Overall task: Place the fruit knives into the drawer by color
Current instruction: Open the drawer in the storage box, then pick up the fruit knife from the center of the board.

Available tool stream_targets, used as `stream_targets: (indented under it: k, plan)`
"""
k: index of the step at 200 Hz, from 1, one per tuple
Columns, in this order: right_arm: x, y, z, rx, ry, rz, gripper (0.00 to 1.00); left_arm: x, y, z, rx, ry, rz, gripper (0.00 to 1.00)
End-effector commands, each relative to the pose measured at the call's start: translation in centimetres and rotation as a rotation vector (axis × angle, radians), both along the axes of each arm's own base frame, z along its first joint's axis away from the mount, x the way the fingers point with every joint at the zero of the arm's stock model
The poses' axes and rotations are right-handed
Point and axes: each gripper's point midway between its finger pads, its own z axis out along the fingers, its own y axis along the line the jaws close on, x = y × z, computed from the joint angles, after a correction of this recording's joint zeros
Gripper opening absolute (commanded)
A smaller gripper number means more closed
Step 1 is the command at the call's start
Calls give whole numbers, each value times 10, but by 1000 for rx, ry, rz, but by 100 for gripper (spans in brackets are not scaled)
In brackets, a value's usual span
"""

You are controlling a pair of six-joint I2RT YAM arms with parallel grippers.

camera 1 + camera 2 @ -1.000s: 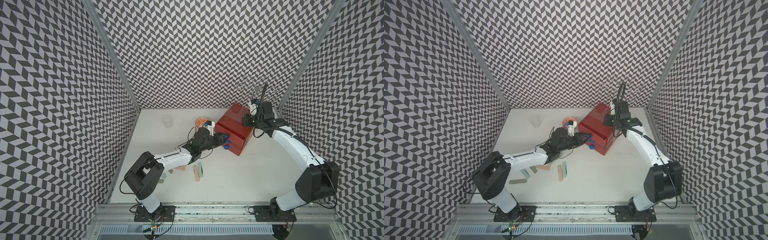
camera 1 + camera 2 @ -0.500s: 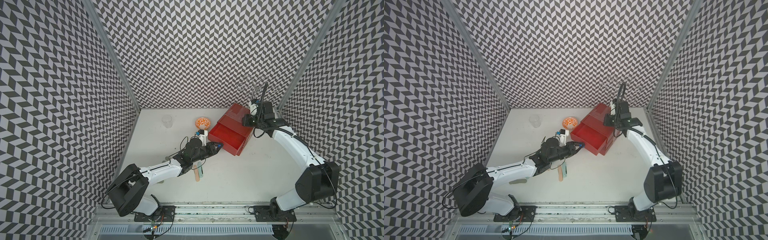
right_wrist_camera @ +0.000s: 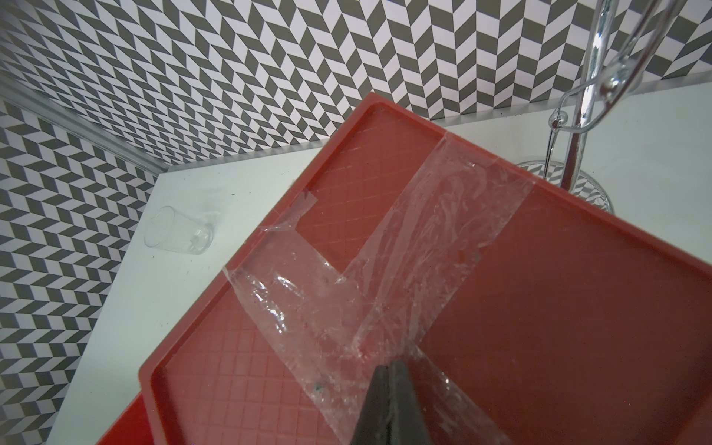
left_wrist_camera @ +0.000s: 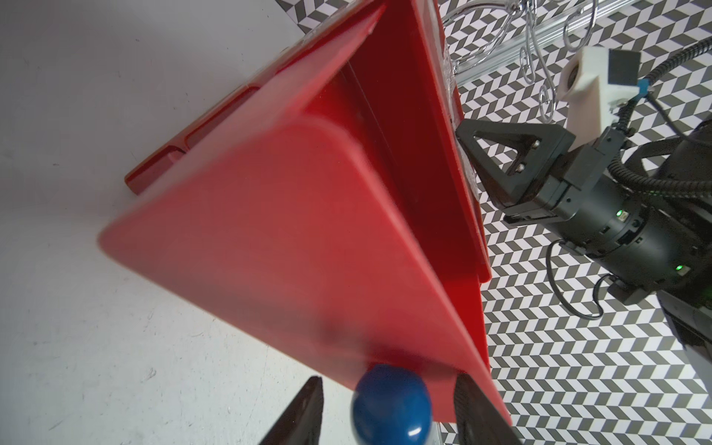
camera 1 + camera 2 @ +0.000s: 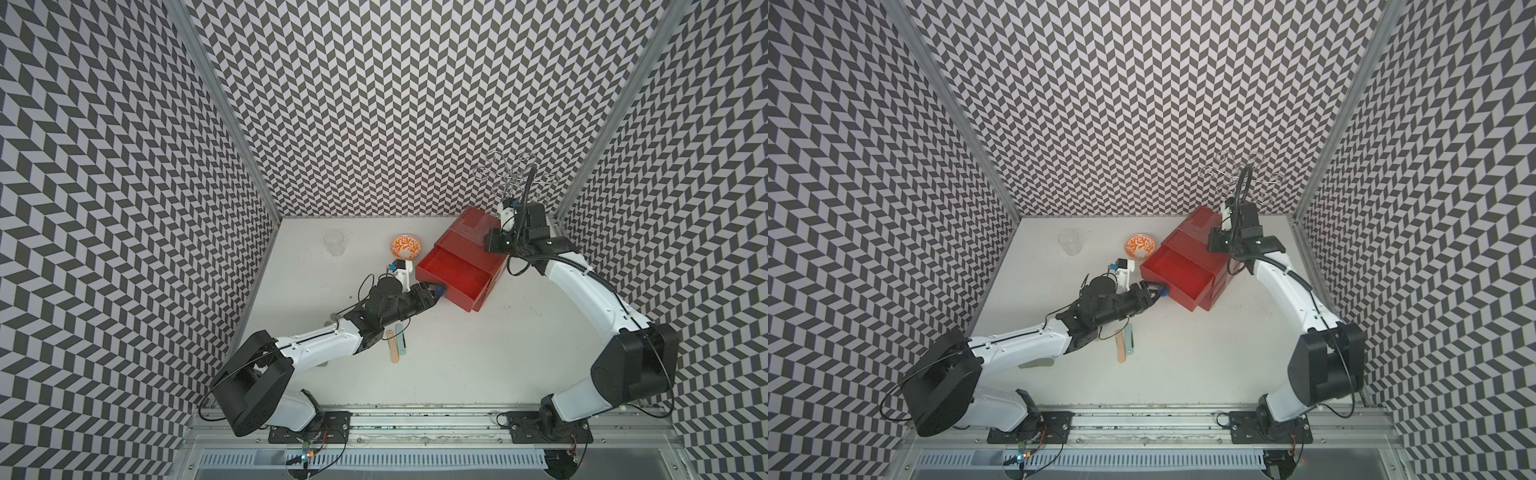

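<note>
The red drawer chest [image 5: 473, 226] [image 5: 1196, 226] stands at the back right with its top drawer [image 5: 457, 270] [image 5: 1177, 270] [image 4: 293, 239] pulled out; only the drawer's red floor shows inside. My left gripper [image 5: 435, 291] [image 5: 1156, 293] [image 4: 388, 381] is open, its fingers on either side of the drawer's blue knob [image 4: 391, 404] with a gap on both sides. My right gripper [image 5: 493, 244] [image 5: 1217, 242] [image 3: 391, 366] is shut, its tips pressed on the chest's taped top. A peach fruit knife [image 5: 392, 351] [image 5: 1121, 348] and a pale green one [image 5: 401, 343] [image 5: 1130, 340] lie side by side under the left forearm. A grey-green knife [image 5: 1036, 364] peeks out beneath that arm.
An orange-patterned bowl [image 5: 406, 245] [image 5: 1140, 245] sits just left of the chest. A clear glass cup [image 5: 334, 242] [image 5: 1070, 241] [image 3: 177, 233] stands at the back left. A chrome wire rack [image 5: 515, 176] [image 5: 1241, 176] rises behind the chest. Patterned walls enclose the table.
My left gripper pulled the top drawer out toward the front left by its knob, then its jaws opened off the knob. The right gripper stayed pressed on the chest.
</note>
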Motion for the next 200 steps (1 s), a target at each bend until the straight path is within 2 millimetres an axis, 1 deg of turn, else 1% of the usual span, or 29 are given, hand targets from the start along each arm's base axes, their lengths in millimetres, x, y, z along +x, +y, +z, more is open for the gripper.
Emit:
stream_targets:
  k: [1,18,20,24,53,71,95,101,148,164,188,200]
  plan:
    - [-17,-4,-28,-22,103,10,0,-3,8,15,7,-51,19,59]
    - [-17,-3,-27,-20,101,12,0,-5,13,17,25,-60,33,60]
    - [-17,-3,-26,-20,98,12,0,-5,14,17,25,-61,34,62]
    - [-17,-3,-27,-19,100,12,0,-6,15,15,32,-58,36,63]
    - [-16,-1,-26,-15,97,19,0,-12,22,7,51,-44,40,64]
    - [-17,-2,-25,-15,96,20,0,-14,32,1,80,-37,68,64]
    - [-18,-2,-26,-20,97,23,0,-15,59,-14,164,-8,158,64]
    - [-19,-3,-25,-22,95,22,0,-15,66,-17,187,-4,181,68]
    - [-20,-5,-25,-33,100,19,0,-18,118,-19,381,26,320,68]
    - [-20,-4,-25,-33,99,20,0,-16,139,-25,463,79,354,67]
    - [-22,-5,-25,-36,102,19,0,-8,173,-45,601,195,365,66]
    - [-22,-5,-26,-36,104,18,0,-3,184,-54,680,233,347,66]
